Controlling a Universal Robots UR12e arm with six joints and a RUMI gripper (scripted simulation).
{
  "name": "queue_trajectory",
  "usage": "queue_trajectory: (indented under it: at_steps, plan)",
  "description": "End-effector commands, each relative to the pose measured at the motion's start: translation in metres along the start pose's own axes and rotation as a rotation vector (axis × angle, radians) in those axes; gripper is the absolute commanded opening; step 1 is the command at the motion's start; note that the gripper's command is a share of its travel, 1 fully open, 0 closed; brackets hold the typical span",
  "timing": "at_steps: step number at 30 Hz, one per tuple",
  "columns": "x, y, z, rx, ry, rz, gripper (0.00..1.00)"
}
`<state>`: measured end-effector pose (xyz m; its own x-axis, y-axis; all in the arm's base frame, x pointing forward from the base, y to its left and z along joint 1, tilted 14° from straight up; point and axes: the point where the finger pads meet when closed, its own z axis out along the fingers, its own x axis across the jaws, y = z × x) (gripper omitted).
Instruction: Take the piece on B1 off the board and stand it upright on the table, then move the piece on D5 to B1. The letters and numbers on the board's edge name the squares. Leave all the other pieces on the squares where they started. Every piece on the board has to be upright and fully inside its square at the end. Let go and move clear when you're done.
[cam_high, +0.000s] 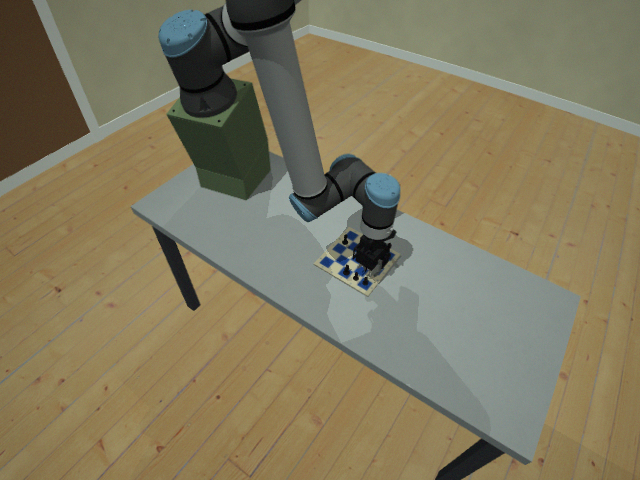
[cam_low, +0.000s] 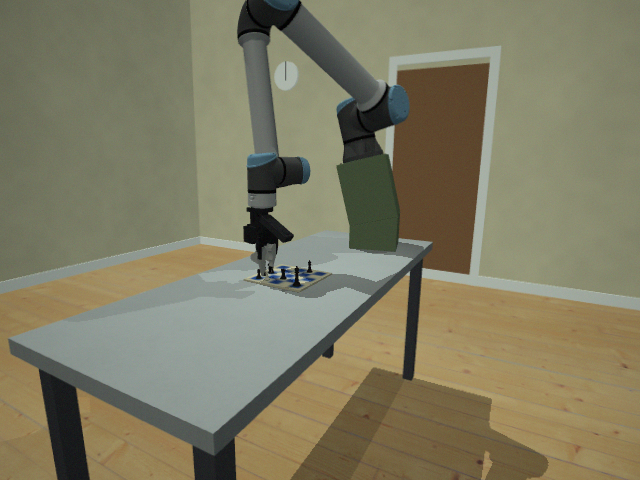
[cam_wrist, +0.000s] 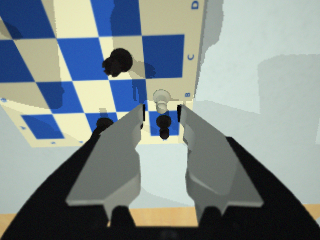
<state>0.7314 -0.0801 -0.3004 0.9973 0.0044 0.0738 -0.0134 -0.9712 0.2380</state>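
Gripper (cam_wrist: 161, 112) part-open, grasping nothing | wrist: white pawn (cam_wrist: 161, 100) untouched between fingertips, black pawn (cam_wrist: 163, 125) palmward | top: gripper body hides both.

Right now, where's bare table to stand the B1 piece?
Bare table right of the chessboard, out to the far end; another patch between board and green pedestal. Crowded: the board corner under the gripper, pieces packed close.
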Motion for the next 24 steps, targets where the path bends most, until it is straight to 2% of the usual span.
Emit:
queue_trajectory:
  at_steps: [1,24]
  plan:
    - [0.0007,0.0001,0.0058,0.000,0.001,0.000,0.20]
    - [0.0007,0.0001,0.0098,0.000,0.001,0.000,0.20]
